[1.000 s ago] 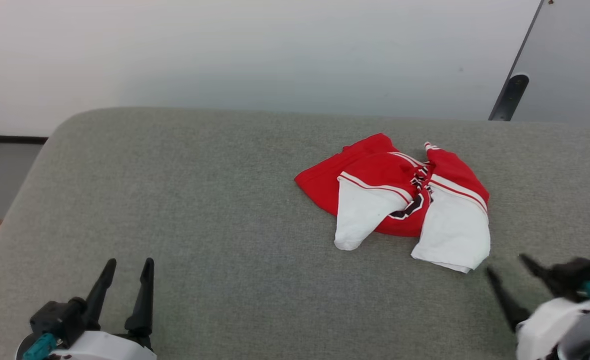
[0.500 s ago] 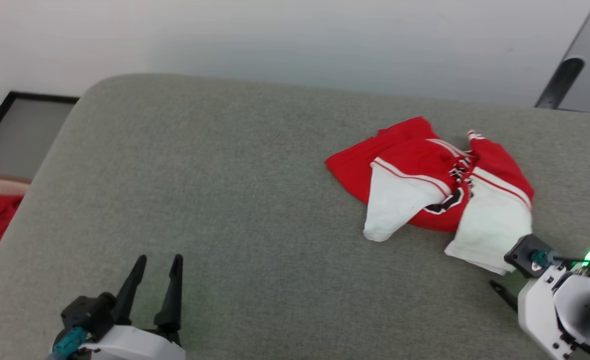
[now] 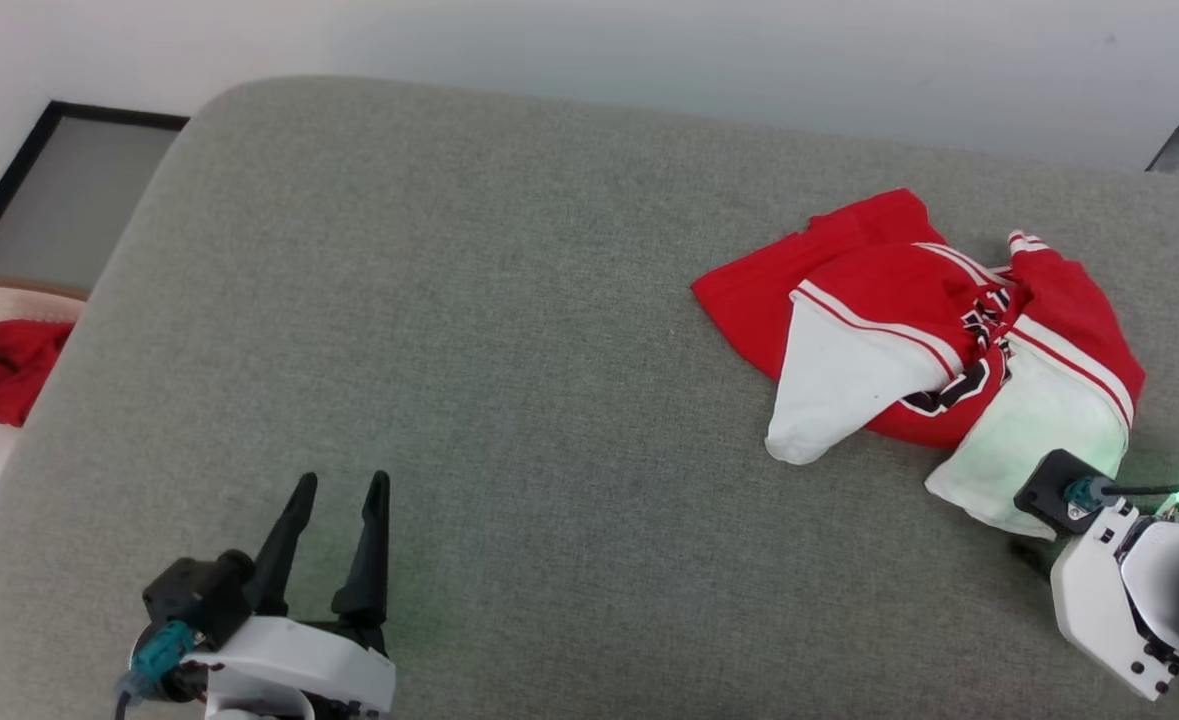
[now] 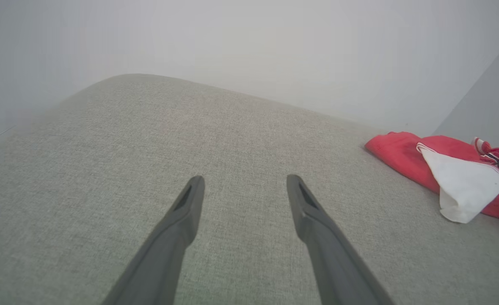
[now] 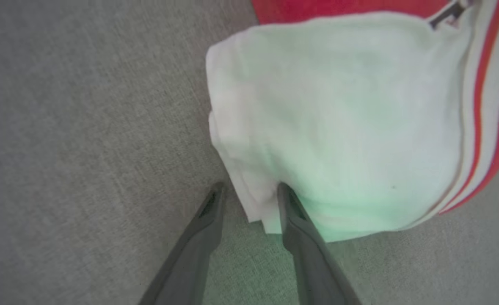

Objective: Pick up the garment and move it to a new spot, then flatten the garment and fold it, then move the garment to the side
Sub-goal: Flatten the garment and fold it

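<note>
Red jersey cloth with white sleeve ends, the garment (image 3: 909, 320), lies crumpled in a heap at the far right of the grey padded bench (image 3: 509, 300), with both sleeves flopped towards the robot. The step in hand looks like the very first one, the pick-up.

In the right wrist view the right hand (image 5: 249, 190) sits low at the near corner of the right-hand white sleeve. Its two fingers straddle the sleeve's edge, one on bare bench and the other against the cloth. A gap shows between them, so they stand apart and are not pinching anything.

The left hand (image 3: 343, 478) rests wide open and empty over the near left of the bench, well apart from the garment.

The next move probably calls for the right fingers to close on the sleeve corner, catching every layer rather than the top one alone. Then comes a short pull to draw the sleeve end out to the right, with the heap left in place.
</note>
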### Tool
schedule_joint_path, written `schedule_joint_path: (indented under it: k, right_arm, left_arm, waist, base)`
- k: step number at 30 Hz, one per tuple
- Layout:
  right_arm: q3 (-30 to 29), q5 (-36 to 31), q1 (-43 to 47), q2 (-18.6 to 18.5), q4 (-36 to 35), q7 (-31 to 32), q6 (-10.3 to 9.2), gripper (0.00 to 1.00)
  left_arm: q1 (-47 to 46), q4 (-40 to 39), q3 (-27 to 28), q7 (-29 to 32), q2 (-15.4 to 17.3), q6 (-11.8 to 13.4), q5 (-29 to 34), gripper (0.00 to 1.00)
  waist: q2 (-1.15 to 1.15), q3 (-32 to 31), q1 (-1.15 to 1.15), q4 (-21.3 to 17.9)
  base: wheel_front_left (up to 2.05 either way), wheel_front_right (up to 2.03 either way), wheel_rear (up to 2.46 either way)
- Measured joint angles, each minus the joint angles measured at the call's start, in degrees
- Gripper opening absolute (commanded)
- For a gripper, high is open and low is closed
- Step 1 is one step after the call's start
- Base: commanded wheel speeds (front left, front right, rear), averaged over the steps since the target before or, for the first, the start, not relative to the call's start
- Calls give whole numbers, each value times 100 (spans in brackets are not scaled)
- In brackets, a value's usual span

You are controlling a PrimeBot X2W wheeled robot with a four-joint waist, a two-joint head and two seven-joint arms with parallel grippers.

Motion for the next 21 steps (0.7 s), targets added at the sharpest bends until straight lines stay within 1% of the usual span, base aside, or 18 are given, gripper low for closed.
schedule_joint_path:
  k: [1, 2, 7, 10, 13, 18, 21]
  right_arm:
    - [25, 14, -34, -1, 22, -43, 1, 7]
    - [53, 15, -75, -1, 51, -62, 1, 0]
    - [-37, 124, -149, 7, 179, -303, 2, 0]
    - [-426, 312, -107, 8, 221, -510, 1, 0]
    - [-1049, 680, 124, 120, 248, -761, 1, 0]
    - [-2252, 1582, 676, 577, 347, -1155, 1, 0]
    - [-2949, 1892, 921, 865, 501, -1328, 1, 0]
  left_arm:
    - [-20, -2, -5, 0, -5, 0, -2, 100]
    - [-24, 0, -11, 0, -7, -1, -9, 100]
    - [-36, 5, -7, 0, 1, -1, -20, 100]
    - [-44, 7, 11, 0, 7, -2, -23, 100]
    - [-47, 8, 23, 0, 7, -4, -23, 100]
    - [-62, 19, 8, 0, 8, -4, -23, 100]
    - [-126, 19, 9, 0, 13, -5, -25, 100]
  waist:
    - [0, 23, 0, 1]
    - [0, 44, 0, -2]
    - [0, 99, 0, -78]
    - [0, 113, 0, -154]
    - [0, 120, 0, -251]
    - [0, 122, 0, -422]
    - [0, 120, 0, -514]
  base:
    - [0, 0, 0]
    - [0, 0, 0]
    - [0, 0, 0]
    - [0, 0, 0]
    - [0, 0, 0]
    - [0, 0, 0]
    - [0, 0, 0]
